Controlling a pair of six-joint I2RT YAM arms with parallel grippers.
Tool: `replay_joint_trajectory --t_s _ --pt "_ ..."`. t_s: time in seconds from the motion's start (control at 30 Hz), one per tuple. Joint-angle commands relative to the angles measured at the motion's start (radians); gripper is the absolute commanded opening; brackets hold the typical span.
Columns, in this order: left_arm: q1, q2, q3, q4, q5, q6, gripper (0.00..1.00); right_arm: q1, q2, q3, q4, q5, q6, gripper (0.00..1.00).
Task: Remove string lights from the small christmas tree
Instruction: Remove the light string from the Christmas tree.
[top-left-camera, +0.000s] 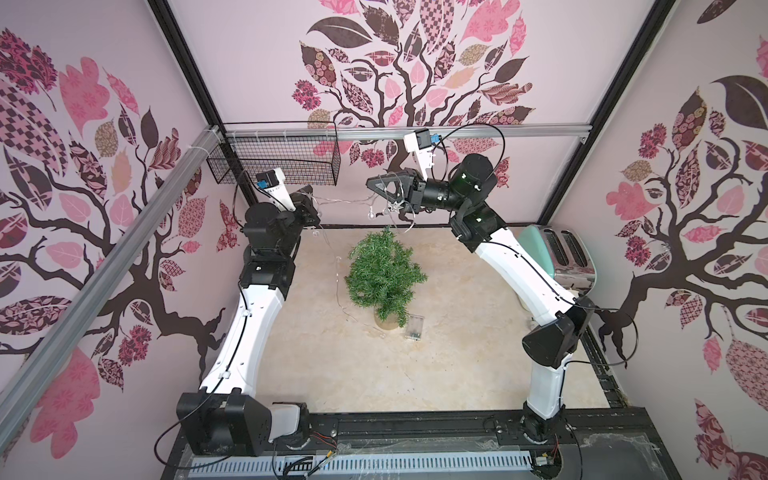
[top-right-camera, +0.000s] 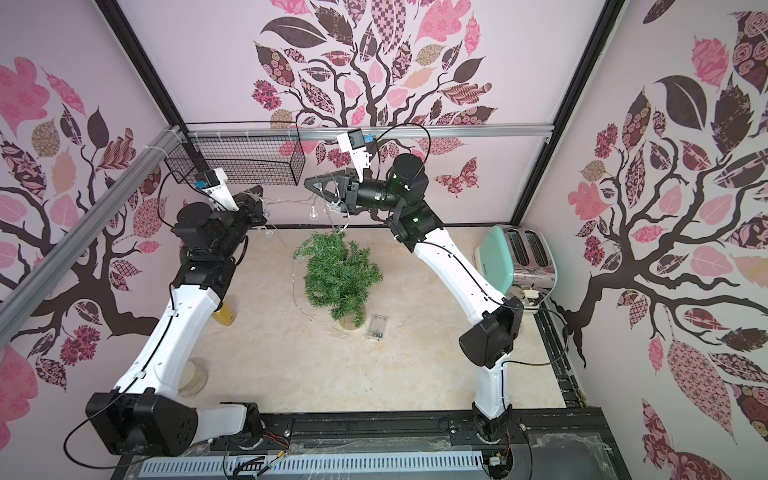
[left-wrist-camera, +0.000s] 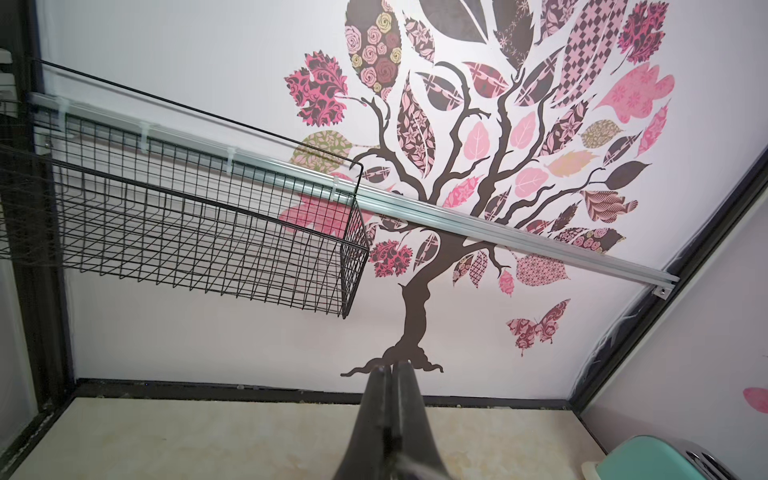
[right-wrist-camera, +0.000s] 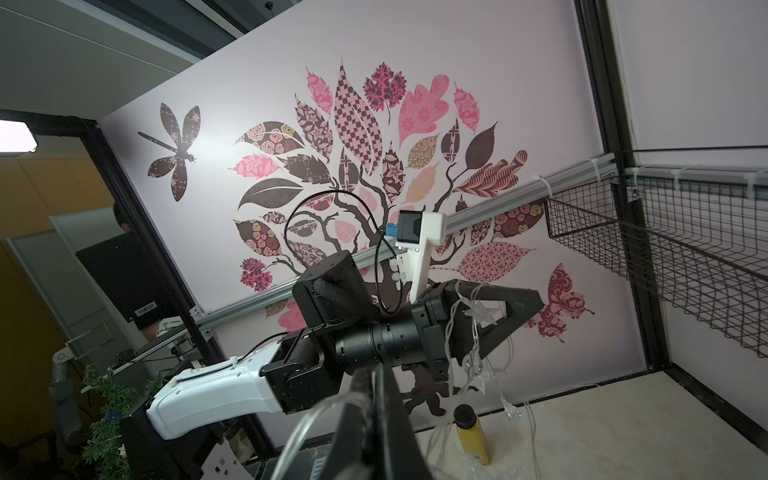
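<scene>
As both jaw pairs sit pressed together, the black right gripper (top-left-camera: 368, 183) faces the left gripper (left-wrist-camera: 392, 370), arms raised; thin clear-wire string lights (top-left-camera: 368, 215) run level between them over the beige table's (top-left-camera: 374, 374) far edge, then drop past the upright green christmas tree (top-left-camera: 384, 270) to mid-table.

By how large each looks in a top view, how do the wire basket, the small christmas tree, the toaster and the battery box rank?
1. wire basket and small christmas tree: about alike, not ranked.
2. toaster, partly behind the right arm.
3. battery box, smallest by far.
</scene>
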Motion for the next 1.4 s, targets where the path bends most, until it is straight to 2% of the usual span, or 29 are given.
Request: replay_joint_trajectory --t_s 0.0,0.2,0.33,0.43,0.6,0.8,0.93,1.03,1.37 --pt "0.003 -0.061 -0.02 -0.065 -0.052 -0.006 0.0 0.031 -0.07 -0.019 -0.011 -0.002 -0.053 0.0" --pt "0.004 -0.204 -0.084 -0.129 -0.071 -0.037 0.0 0.055 -0.165 -0.149 0.02 0.021 -0.064 0.0" --pt "-0.002 -0.3 -0.11 -0.184 -0.01 -0.079 0.0 0.08 -0.238 -0.232 0.034 0.036 -0.075 0.0" --pt "-0.028 -0.37 -0.117 -0.24 0.0 -0.092 0.0 0.101 -0.304 -0.316 0.044 0.054 -0.085 0.0" --pt "-0.122 -0.479 -0.112 -0.354 -0.019 -0.079 0.0 0.141 -0.426 -0.481 0.059 0.091 -0.103 0.0" --pt "-0.168 -0.594 -0.167 -0.404 0.091 -0.154 0.0 0.186 -0.597 -0.718 0.051 0.167 -0.139 0.0" --pt "-0.176 -0.641 -0.194 -0.409 0.204 -0.226 0.0 0.189 -0.704 -0.878 0.015 0.227 -0.175 0.0" --pt "-0.181 -0.684 -0.202 -0.415 0.234 -0.253 0.0 0.188 -0.774 -0.985 -0.007 0.257 -0.21 0.0" --pt "-0.182 -0.693 -0.222 -0.408 0.416 -0.313 0.0 0.193 -0.87 -1.305 -0.008 0.292 -0.308 0.0"
